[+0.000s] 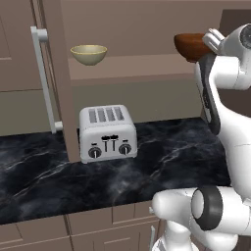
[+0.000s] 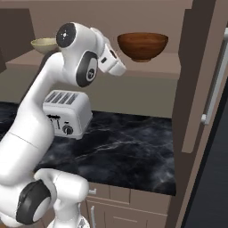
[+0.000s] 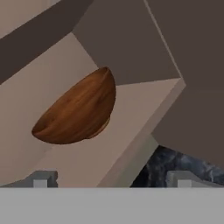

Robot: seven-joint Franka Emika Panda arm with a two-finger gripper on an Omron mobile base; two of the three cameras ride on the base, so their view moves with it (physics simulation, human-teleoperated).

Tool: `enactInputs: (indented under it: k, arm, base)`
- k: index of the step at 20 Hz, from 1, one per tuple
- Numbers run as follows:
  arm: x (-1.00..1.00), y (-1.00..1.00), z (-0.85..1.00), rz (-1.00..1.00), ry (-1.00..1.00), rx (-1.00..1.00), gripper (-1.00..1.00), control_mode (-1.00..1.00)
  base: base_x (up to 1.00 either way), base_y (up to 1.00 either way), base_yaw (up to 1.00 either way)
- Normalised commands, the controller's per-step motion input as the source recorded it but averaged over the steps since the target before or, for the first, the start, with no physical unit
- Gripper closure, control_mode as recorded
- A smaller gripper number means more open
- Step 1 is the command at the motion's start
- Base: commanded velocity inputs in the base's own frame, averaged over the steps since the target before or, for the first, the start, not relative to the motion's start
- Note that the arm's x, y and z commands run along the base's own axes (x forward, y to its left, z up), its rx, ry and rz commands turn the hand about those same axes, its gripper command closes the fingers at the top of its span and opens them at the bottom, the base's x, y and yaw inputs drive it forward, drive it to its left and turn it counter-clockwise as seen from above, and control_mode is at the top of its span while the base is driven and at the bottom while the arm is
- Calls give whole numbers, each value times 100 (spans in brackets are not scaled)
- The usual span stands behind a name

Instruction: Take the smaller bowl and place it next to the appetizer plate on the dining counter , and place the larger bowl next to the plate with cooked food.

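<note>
A four-slot chrome toaster (image 1: 107, 133) stands on the black white-veined marble counter (image 1: 162, 162) below the shelf, close against the back wall and just beside a vertical cabinet panel (image 1: 61, 78). To the left of that panel is a tall cabinet door with a long pale bar handle (image 1: 45, 78); at the right end of the counter another tall panel (image 2: 196, 80) rises, with a second bar handle (image 2: 216, 75) beyond it.

The shelf (image 2: 151, 67) is a plain tan-brown ledge set in an open recess above the counter. The larger bowl (image 2: 142, 46), dark reddish-brown with wood grain, stands upright near the shelf's right end, about midway between its front edge and the back wall. The smaller bowl (image 1: 88, 54), pale cream-yellow, stands upright toward the left end, well apart from the first.

The white arm's elbow and wrist rise in front of the shelf between the two bowls. The gripper (image 3: 111, 179) has its jaws spread wide, holding nothing, aimed at the wooden bowl from near it without touching. Brown cabinet drawers (image 1: 88, 228) run under the counter's front edge.
</note>
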Motion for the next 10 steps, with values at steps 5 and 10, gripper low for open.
enactInputs:
  k: [5, 10]
  arm:
    - [35, -62, 32, -1, 1, 13, -100, -100]
    - [42, -29, 31, 0, 11, 13, -100, -100]
  base:
    - [0, 0, 0]
    - [0, 0, 0]
